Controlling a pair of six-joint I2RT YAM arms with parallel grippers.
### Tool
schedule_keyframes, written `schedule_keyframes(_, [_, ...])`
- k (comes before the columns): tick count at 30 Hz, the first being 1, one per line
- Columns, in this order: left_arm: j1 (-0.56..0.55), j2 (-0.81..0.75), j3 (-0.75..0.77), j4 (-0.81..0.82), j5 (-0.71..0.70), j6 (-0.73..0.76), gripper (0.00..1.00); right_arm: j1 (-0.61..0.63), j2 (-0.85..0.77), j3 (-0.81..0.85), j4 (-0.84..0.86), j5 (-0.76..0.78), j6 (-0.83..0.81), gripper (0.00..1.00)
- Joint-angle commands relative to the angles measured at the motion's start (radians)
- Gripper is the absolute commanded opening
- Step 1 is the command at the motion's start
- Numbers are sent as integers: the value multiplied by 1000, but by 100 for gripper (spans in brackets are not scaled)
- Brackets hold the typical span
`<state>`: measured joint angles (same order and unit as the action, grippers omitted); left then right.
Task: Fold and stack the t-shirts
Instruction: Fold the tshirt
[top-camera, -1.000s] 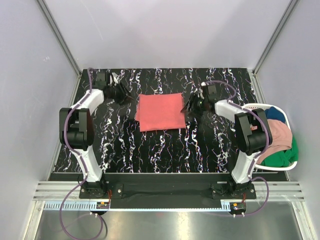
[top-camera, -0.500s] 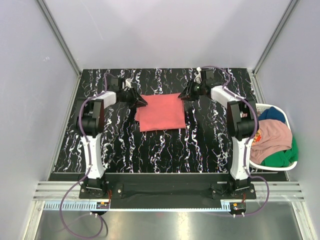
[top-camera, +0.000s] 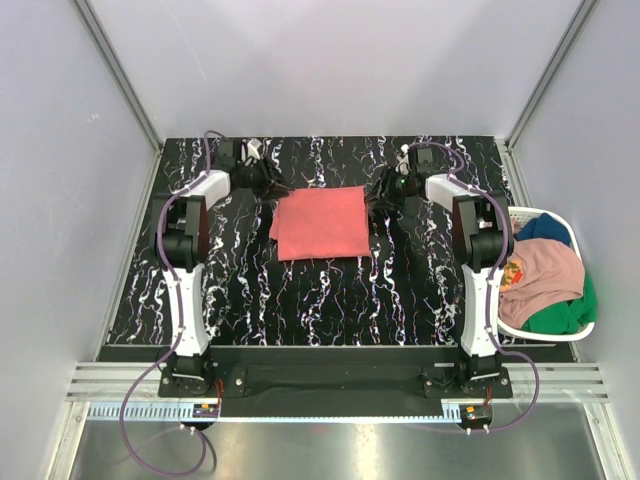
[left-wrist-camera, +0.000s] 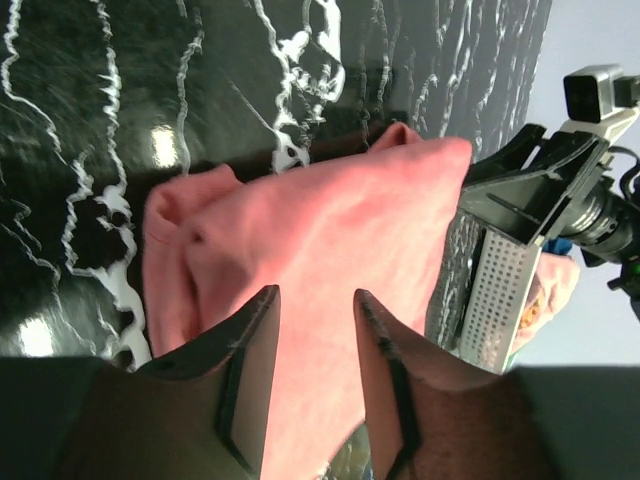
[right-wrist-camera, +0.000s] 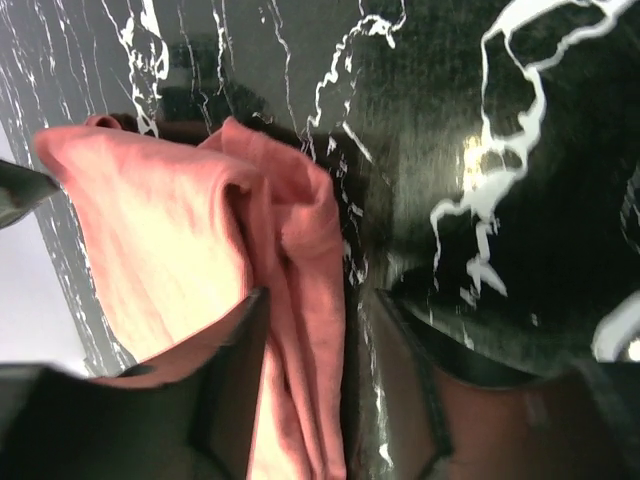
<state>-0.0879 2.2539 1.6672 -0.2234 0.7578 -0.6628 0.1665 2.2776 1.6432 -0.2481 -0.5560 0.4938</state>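
A plain coral-red t-shirt (top-camera: 320, 223) lies folded into a rectangle at the middle of the far half of the table. My left gripper (top-camera: 266, 187) is at its far left corner, open, with the cloth (left-wrist-camera: 330, 230) under and between its fingertips (left-wrist-camera: 258, 330). My right gripper (top-camera: 382, 194) is at the far right corner, open, straddling the folded edge (right-wrist-camera: 300, 250). The dusty pink t-shirt (top-camera: 545, 265), dark blue t-shirt (top-camera: 550, 228) and green t-shirt (top-camera: 560, 315) lie bunched in the basket.
The white plastic laundry basket (top-camera: 528, 212) stands at the right edge of the black marbled table (top-camera: 320, 300). Both arms stretch out to the far end. The right gripper's body also shows in the left wrist view (left-wrist-camera: 510, 250). Grey walls enclose the table.
Both grippers have moved in from beside the shirt to its far corners and now sit low at the cloth. The shirt has hardly moved.
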Motion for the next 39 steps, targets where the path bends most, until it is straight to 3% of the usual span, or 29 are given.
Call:
schedule_keyframes(1, [14, -126, 120, -185, -18, 90, 41, 5, -144, -22, 15, 39, -17, 55])
schedule_keyframes(4, [14, -165, 109, -273, -93, 173, 42, 5, -171, -37, 10, 34, -20, 64])
schedule_keyframes(6, [13, -206, 56, -275, -126, 192, 42, 5, -184, -48, 13, 36, -23, 62])
schedule_keyframes(7, [13, -218, 2, -269, -127, 193, 42, 5, -187, -51, 12, 31, -21, 59])
schedule_keyframes(8, [13, -231, -21, -269, -139, 198, 42, 5, -191, -52, 3, 24, -14, 46])
schedule_keyframes(12, [13, -301, -144, -238, -176, 213, 42, 28, -221, -78, 53, -77, 26, 21])
schedule_keyframes(14, [13, -324, -185, -247, -201, 227, 43, 41, -202, -69, 79, -117, 48, 17])
schedule_keyframes(18, [19, -327, -230, -245, -218, 244, 45, 51, -116, -52, 127, -212, 88, 18])
schedule_keyframes(23, [22, -340, -291, -145, -176, 200, 45, 42, -26, -78, 162, -154, 89, 18])
schedule_keyframes(28, [20, -341, -287, -154, -179, 186, 45, 25, 2, -117, 222, -117, 107, 20])
schedule_keyframes(35, [13, -382, -247, -225, -210, 186, 45, 27, -94, -154, 239, -119, 140, 21])
schedule_keyframes(39, [-65, -401, -250, -240, -212, 193, 44, 34, -174, -190, 237, -125, 166, 25])
